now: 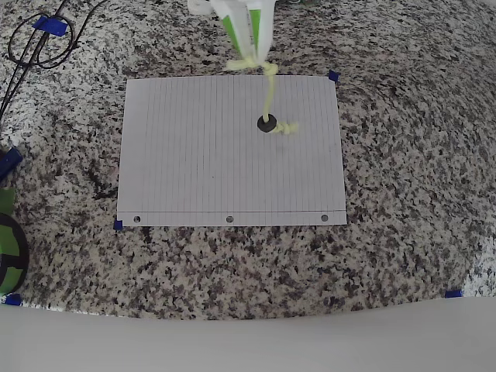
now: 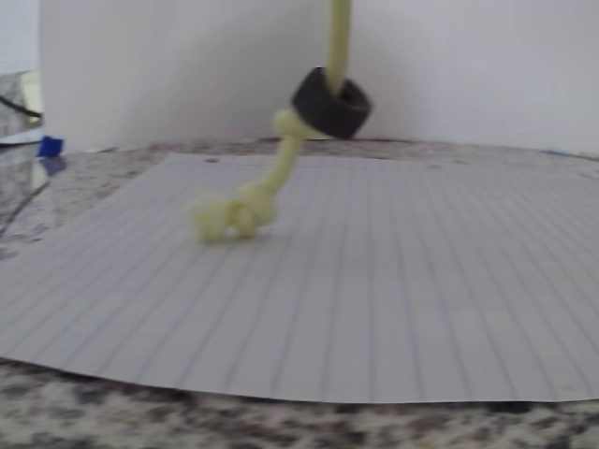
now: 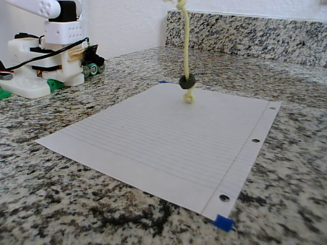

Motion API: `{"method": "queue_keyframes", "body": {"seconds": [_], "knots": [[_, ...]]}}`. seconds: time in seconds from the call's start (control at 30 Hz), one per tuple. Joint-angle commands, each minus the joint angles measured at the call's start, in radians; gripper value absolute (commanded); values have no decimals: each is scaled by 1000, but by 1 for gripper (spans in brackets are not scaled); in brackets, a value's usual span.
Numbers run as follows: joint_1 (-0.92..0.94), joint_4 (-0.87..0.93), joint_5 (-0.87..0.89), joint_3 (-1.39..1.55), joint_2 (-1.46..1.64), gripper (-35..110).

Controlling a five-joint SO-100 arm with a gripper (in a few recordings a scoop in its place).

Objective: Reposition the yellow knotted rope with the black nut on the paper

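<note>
The white lined paper [image 1: 201, 155] [image 2: 393, 281] [image 3: 153, 138] lies flat on the granite counter. My green-and-white gripper [image 1: 252, 59] hangs over the paper's far edge in the overhead view, shut on the upper end of the yellow knotted rope [image 1: 269, 91] [image 2: 284, 168] [image 3: 186, 46]. From there the rope hangs straight down. The black nut [image 1: 266, 123] [image 2: 329, 103] [image 3: 187, 81] sits on the cord just above the lower knot. That frayed knot touches the paper in the wrist view, while the nut is off the sheet.
Black cables [image 1: 35, 43] loop at the counter's top left. A green and black object [image 1: 8, 248] sits at the left edge. The arm's white base [image 3: 43, 66] stands at the back left, and a granite backsplash [image 3: 245, 33] runs behind the paper. Blue tape [image 3: 223, 222] marks the paper's corners.
</note>
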Motion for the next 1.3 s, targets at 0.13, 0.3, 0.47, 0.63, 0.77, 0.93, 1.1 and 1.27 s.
{"method": "queue_keyframes", "body": {"seconds": [0.13, 0.3, 0.47, 0.63, 0.77, 0.93, 1.1, 1.27], "knots": [[101, 115, 762, -14, 25, 0], [196, 89, 962, -14, 46, 0], [264, -57, 1022, -18, 84, 0], [319, -227, 1022, -23, 84, 0], [374, -336, 1048, -23, 32, 0], [479, -420, 1108, -18, -54, 0], [597, -499, 1209, -11, -110, 0], [716, -560, 1424, 72, -104, 0]]}}
